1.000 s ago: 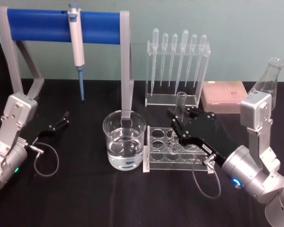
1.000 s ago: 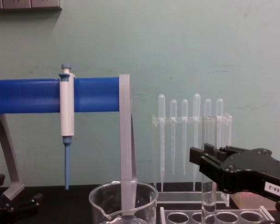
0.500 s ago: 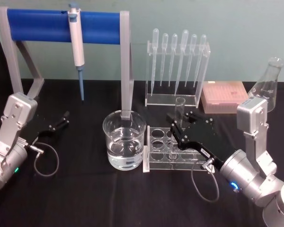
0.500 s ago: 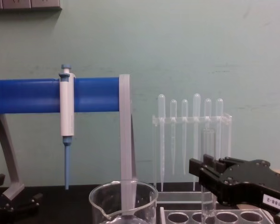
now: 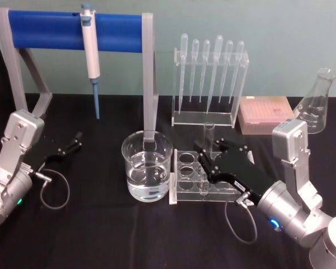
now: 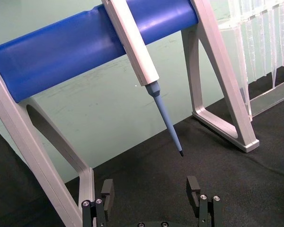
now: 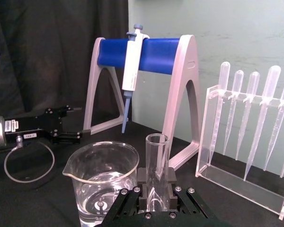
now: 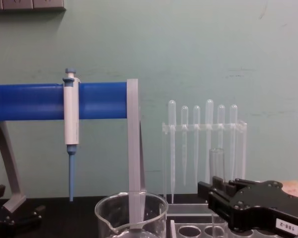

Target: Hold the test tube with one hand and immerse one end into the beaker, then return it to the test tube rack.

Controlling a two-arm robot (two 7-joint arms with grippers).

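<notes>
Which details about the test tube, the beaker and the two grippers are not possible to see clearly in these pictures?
- Test tube bottom: in the head view the right gripper and the rack cover it, so whether it sits fully down is unclear.
- Beaker water level: cut off by the chest view's lower edge.
- Left gripper: the left wrist view's lower edge cuts off its base; its fingers stand apart.

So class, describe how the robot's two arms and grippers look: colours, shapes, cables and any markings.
Both arms are silver-grey metal with boxy upper segments and rounded joints; a small blue light shows on the right arm's joint and a green one on the left's. Each wrist trails a thin looped grey cable. The right gripper is flat, angular and black with a small white number label. The left gripper is black too, with slim fingers.
</notes>
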